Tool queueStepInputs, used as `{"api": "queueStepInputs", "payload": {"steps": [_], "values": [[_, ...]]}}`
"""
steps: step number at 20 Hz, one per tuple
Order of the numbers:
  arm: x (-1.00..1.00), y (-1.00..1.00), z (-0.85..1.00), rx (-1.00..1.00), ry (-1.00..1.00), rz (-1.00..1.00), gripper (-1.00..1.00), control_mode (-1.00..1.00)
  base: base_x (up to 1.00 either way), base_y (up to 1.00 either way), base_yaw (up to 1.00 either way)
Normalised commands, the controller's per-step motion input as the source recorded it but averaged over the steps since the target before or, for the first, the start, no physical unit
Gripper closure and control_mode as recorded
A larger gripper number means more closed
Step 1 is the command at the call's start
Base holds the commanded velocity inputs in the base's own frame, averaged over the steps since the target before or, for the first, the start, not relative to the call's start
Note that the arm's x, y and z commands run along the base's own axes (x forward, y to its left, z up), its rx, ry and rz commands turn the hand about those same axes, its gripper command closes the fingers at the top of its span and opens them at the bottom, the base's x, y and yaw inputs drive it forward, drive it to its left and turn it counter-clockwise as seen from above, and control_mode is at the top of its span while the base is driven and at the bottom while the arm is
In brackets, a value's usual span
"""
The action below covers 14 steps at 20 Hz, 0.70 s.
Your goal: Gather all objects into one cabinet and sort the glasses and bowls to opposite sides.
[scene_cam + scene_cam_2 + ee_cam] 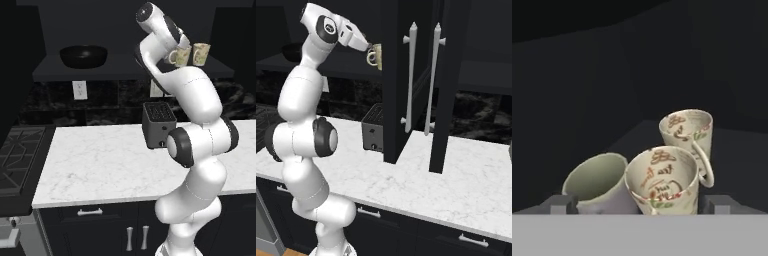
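Observation:
The dark upper cabinet's shelf [125, 70] carries the wide black bowl [83, 56] at its left end. At its right end stand cream mugs [180, 56] [201, 54]. My gripper [184, 45] reaches up to them and is open, holding nothing. In the hand view three mugs cluster close ahead. A plain one [597, 185] tilts at the left, a patterned one [662, 180] sits in the middle, and another [687, 130] stands behind. The gripper [639, 204] has its fingertips [559, 204] on either side of the front two. From the right, one mug [375, 55] peeks from behind the cabinet door.
A dark toaster [159, 125] stands on the white marble counter [100, 165] under the shelf. A stove [15, 150] lies to the left. Open dark cabinet doors with silver handles [411, 75] hang beside the arm on the right. A wall outlet [79, 90] is below the shelf.

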Motion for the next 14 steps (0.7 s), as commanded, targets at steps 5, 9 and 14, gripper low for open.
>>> {"api": "queueStepInputs", "payload": {"steps": [5,9,14], "values": [[-0.45,0.46,0.31,-0.09,-0.08,0.00,-1.00,-1.00,0.00,0.00,0.00],[-0.83,0.64,-0.04,-0.10,0.00,0.15,-1.00,-1.00,0.00,0.00,0.00],[-0.90,0.25,-0.04,-0.03,0.00,0.29,-1.00,-1.00,0.00,0.00,0.00]]}}
